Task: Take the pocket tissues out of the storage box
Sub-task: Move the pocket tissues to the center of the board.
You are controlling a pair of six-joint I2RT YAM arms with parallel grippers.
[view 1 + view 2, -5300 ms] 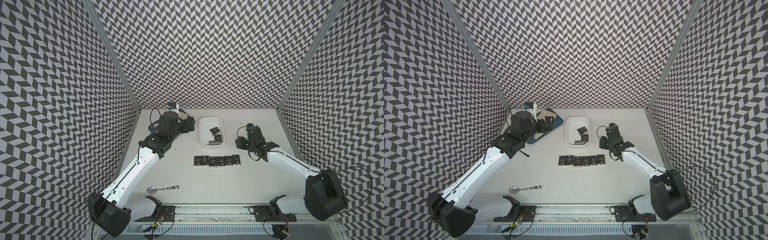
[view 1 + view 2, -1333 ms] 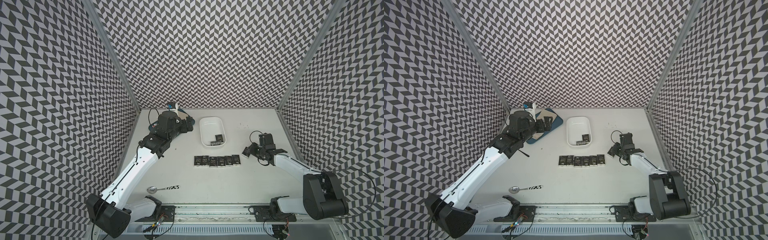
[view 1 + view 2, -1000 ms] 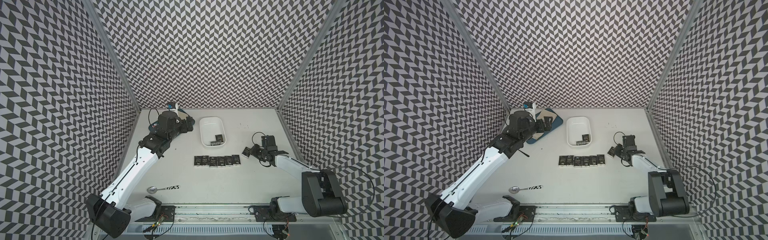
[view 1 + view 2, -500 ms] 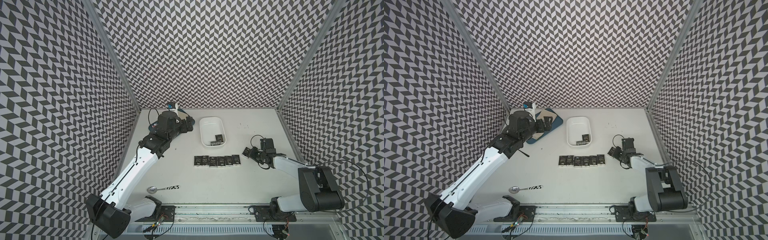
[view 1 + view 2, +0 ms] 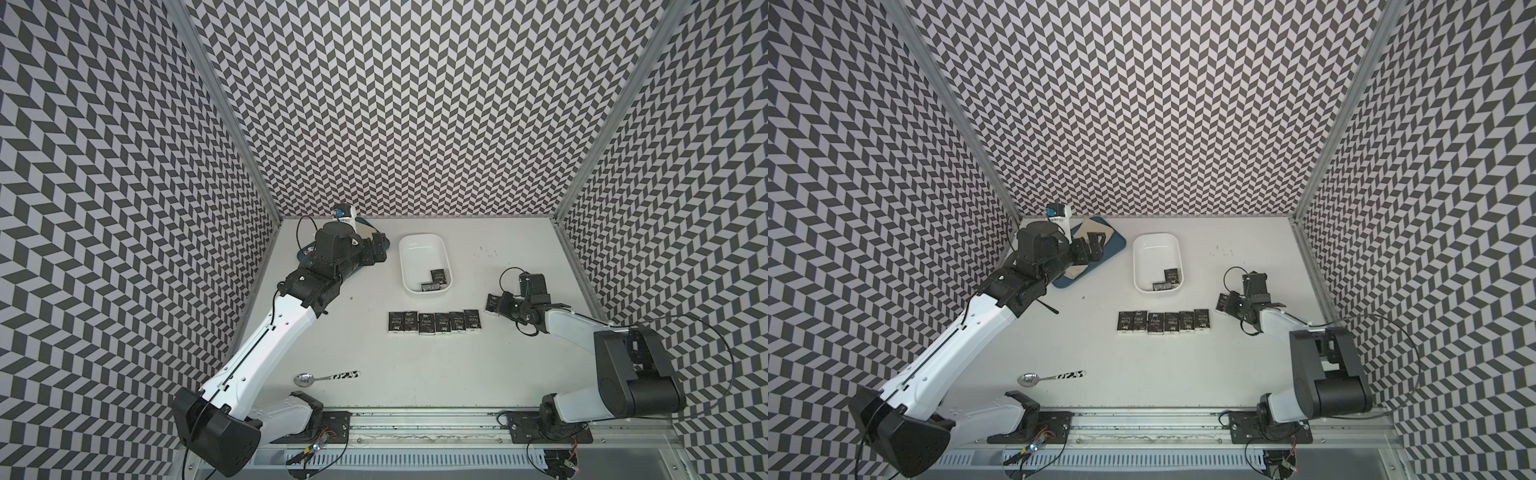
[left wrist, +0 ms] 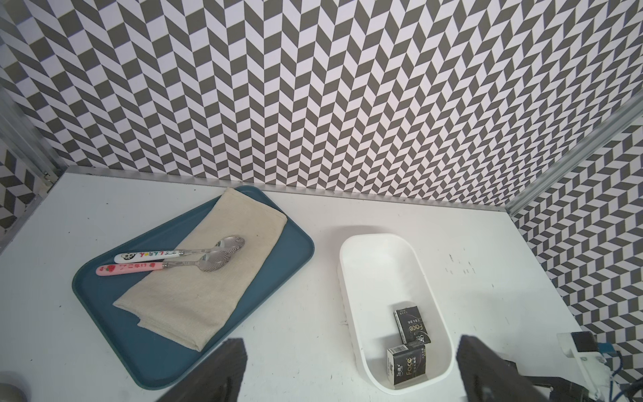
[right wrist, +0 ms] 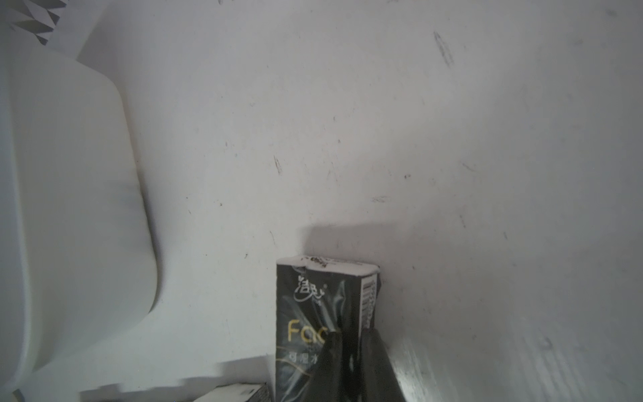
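Pocket tissues [image 6: 407, 363] look light, soft and film-slick; best pinched across the flat faces, mid-packet. Right pincer [image 7: 351, 348] sits nearly closed against one packet [image 7: 306, 306], lower frame; cannot tell if it truly pinches. Left pincer [image 6: 351, 344] is spread.

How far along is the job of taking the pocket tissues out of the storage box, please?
Done: six pocket tissues lie in a row on the table. In hand: the right claw is at a seventh packet beside the row's end; whether it grips it is unclear. Remaining: two packets sit in the storage box. The left claw hovers open by the blue tray.
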